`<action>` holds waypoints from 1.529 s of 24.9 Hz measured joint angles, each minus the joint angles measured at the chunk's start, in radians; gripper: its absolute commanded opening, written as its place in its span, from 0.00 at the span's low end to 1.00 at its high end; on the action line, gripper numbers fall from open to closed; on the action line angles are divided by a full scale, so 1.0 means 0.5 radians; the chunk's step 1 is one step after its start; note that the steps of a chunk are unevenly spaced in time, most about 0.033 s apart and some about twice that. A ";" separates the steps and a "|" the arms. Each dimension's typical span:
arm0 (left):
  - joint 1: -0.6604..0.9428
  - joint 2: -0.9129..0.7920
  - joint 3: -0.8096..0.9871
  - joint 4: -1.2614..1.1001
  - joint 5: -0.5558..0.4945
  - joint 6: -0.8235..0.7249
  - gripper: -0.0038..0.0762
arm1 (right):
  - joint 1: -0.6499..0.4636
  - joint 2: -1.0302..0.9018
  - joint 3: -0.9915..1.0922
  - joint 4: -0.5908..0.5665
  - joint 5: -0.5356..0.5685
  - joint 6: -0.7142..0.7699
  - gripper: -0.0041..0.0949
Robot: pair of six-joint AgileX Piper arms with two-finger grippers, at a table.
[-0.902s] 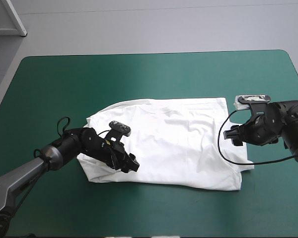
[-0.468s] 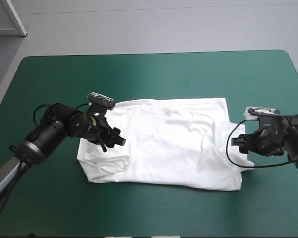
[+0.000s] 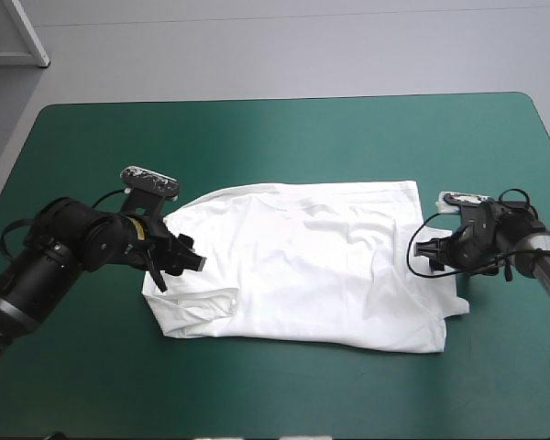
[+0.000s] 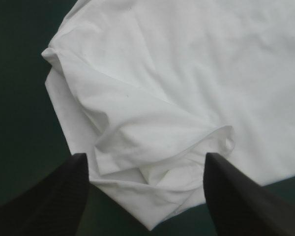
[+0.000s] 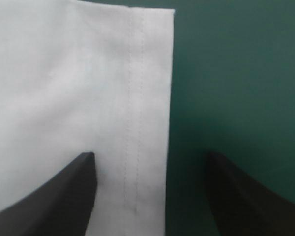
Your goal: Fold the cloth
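The white T-shirt point(image 3: 321, 266) lies spread on the teal-green cover, its left sleeve part folded inward into a rumpled flap point(image 3: 197, 307). My left gripper point(image 3: 176, 268) hovers open at the shirt's left edge; in the left wrist view the folded sleeve point(image 4: 157, 142) lies ahead of and between my open left gripper point(image 4: 145, 156). My right gripper point(image 3: 429, 255) is at the shirt's right edge. In the right wrist view my right gripper point(image 5: 150, 155) is open, straddling the stitched hem point(image 5: 137, 98), with white cloth on one side and bare cover on the other.
The teal-green table point(image 3: 284, 137) has wide bare cover beyond the shirt and along the front edge point(image 3: 284, 403). A white shelf corner point(image 3: 18, 37) stands past the far left corner.
My left gripper has lifted off the shirt's front left part and drawn back to its left edge. My right gripper shifted slightly and now sits close over the right hem.
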 measured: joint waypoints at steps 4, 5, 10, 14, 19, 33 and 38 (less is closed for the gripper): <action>0.000 -0.070 0.000 0.018 0.044 -0.018 0.65 | -0.002 0.076 -0.038 -0.003 -0.047 0.000 0.49; 0.000 -0.086 0.000 0.029 0.055 -0.029 0.65 | -0.002 0.087 -0.047 -0.003 -0.054 -0.005 0.44; 0.000 -0.129 -0.002 0.101 0.096 -0.074 0.65 | -0.008 0.116 -0.058 0.027 -0.118 -0.063 0.14; 0.000 -0.142 -0.002 0.157 0.123 -0.105 0.65 | -0.011 0.118 -0.041 0.079 -0.179 -0.072 0.02; 0.000 -0.147 -0.004 0.210 0.138 -0.145 0.64 | -0.011 0.109 0.009 0.103 -0.255 -0.066 0.02; 0.000 -0.147 -0.004 0.223 0.138 -0.162 0.64 | 0.008 -0.241 0.084 -0.447 -0.163 0.620 0.02; 0.000 -0.147 -0.004 0.223 0.138 -0.162 0.64 | 0.272 -0.379 0.080 -0.180 -0.234 0.329 0.02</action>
